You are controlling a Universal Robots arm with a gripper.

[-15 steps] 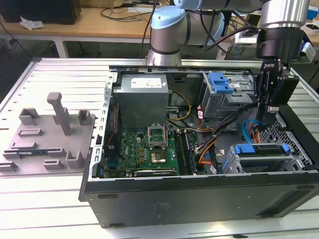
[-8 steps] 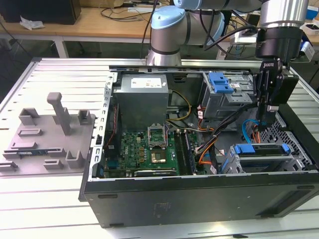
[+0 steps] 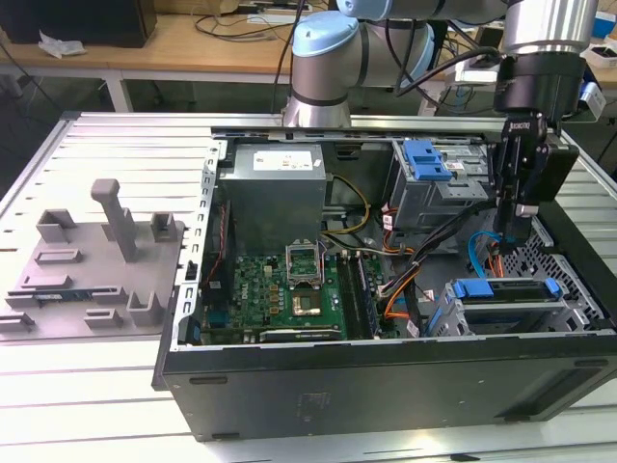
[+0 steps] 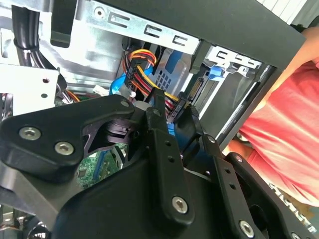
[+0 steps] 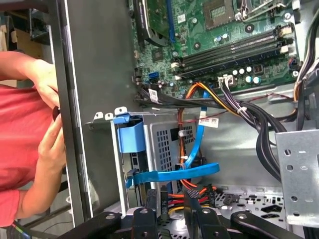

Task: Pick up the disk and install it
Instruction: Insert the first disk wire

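The disk (image 3: 506, 291), silver in its blue carrier bracket, stands on edge in the drive bay at the case's front corner, on the exterior view's right. Its blue bracket tab (image 5: 130, 134) shows at the bay's mouth in the first wrist view. My gripper (image 3: 510, 231) hangs just above and behind that bay, pointing down. In both wrist views a black power connector (image 4: 174, 110) with red and yellow wires sits between the narrowly spaced fingers (image 5: 149, 204), which look shut on it. A blue flat data cable (image 5: 174, 174) crosses the bay cage.
The open computer case (image 3: 386, 386) holds a motherboard (image 3: 289, 289), a power supply (image 3: 275, 188) and an upper drive cage with a blue latch (image 3: 426, 159). A grey fixture plate (image 3: 96, 260) lies at the exterior view's left. A person in red has hands (image 5: 50, 89) at the case wall.
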